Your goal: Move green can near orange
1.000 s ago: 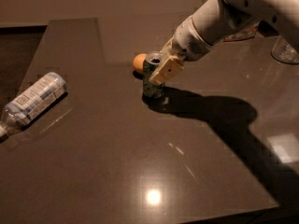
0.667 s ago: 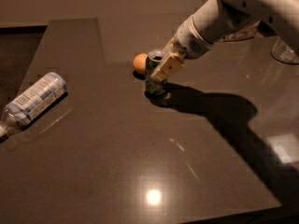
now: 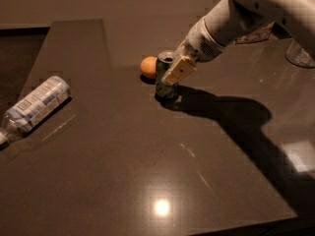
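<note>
The green can (image 3: 165, 88) stands upright on the dark table, its silver top showing. The orange (image 3: 148, 66) lies just behind and to the left of it, almost touching. My gripper (image 3: 168, 75) reaches in from the upper right and is opening around the green can. One tan finger (image 3: 177, 71) lies across the can's front right side; the other finger is hidden behind the can.
A clear plastic bottle (image 3: 35, 104) lies on its side at the left edge of the table (image 3: 147, 171). A clear glass (image 3: 300, 53) stands at the far right. A printed packet (image 3: 256, 33) lies behind my arm. The arm casts a broad shadow to the right.
The gripper has carried the green can a little back and to the right. The bottle has not moved.
</note>
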`<state>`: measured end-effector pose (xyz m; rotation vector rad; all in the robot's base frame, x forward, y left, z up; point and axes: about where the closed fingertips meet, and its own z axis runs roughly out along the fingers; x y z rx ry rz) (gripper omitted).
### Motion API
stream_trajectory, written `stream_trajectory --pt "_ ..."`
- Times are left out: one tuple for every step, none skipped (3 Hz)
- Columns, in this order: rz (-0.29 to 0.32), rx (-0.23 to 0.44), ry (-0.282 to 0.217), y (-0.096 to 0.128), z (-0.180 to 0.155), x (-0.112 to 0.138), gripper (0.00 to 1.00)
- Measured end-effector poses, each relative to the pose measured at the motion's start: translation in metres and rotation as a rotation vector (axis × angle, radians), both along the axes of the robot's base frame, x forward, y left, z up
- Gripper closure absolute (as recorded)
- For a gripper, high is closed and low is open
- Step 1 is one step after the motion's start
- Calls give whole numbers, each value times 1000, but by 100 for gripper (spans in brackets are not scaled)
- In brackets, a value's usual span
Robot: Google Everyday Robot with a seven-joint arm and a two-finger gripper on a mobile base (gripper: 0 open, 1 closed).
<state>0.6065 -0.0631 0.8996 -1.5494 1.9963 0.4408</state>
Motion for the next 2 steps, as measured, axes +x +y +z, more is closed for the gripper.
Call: stream_trajectory --pt "4 0 3 2 -1 0 4" --pt "6 0 4 3 -2 0 0"
